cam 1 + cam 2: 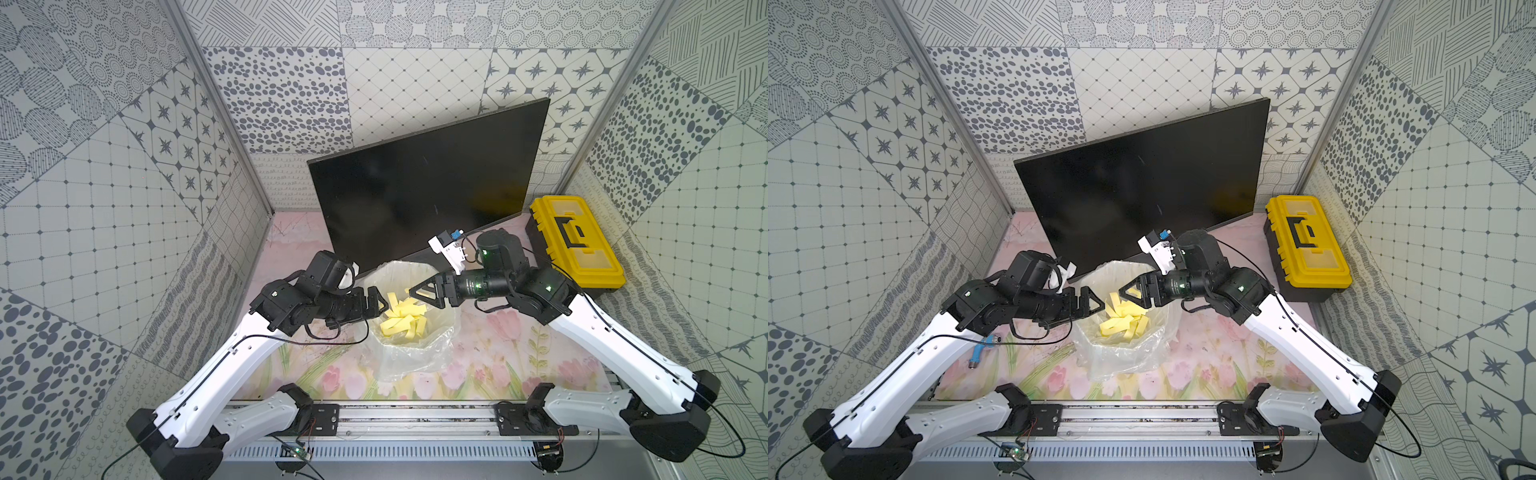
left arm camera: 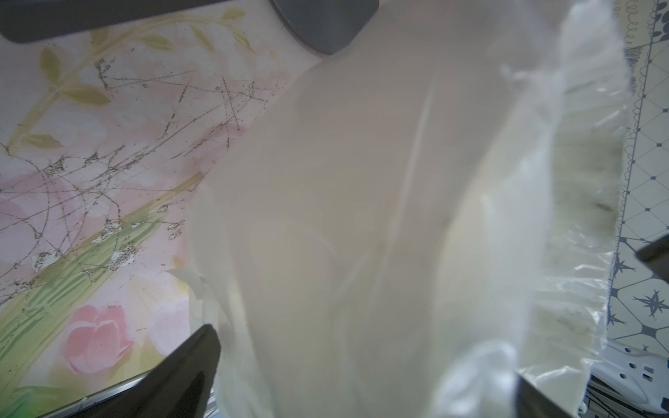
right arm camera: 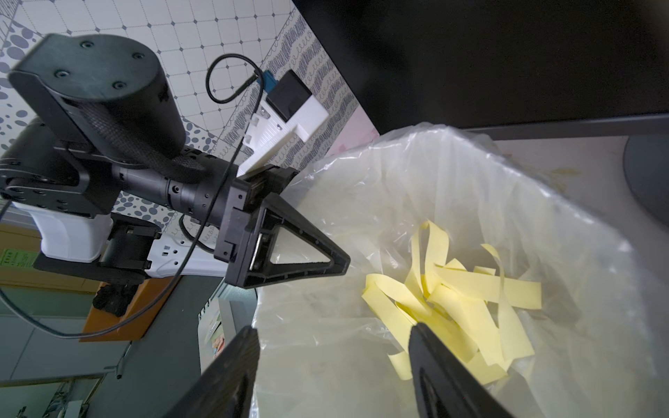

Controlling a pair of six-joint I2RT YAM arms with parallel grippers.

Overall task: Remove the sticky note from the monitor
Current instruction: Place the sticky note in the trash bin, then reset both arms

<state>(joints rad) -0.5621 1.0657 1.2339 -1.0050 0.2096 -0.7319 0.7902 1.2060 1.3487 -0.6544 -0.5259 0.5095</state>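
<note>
While right fingers [image 3: 430,365] gape above bin [image 1: 409,357] | sticky notes [image 3: 470,289] inside

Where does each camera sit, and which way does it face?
Top views: overhead, looking down on the monitor, bin, left arm and right arm.
Left wrist: on the left arm, facing the bin's side closely; left end effector open.
Right wrist: on the right arm, looking into the bin at yellow notes; right end effector open, left arm opposite.
Shared: the bin, in all.
</note>
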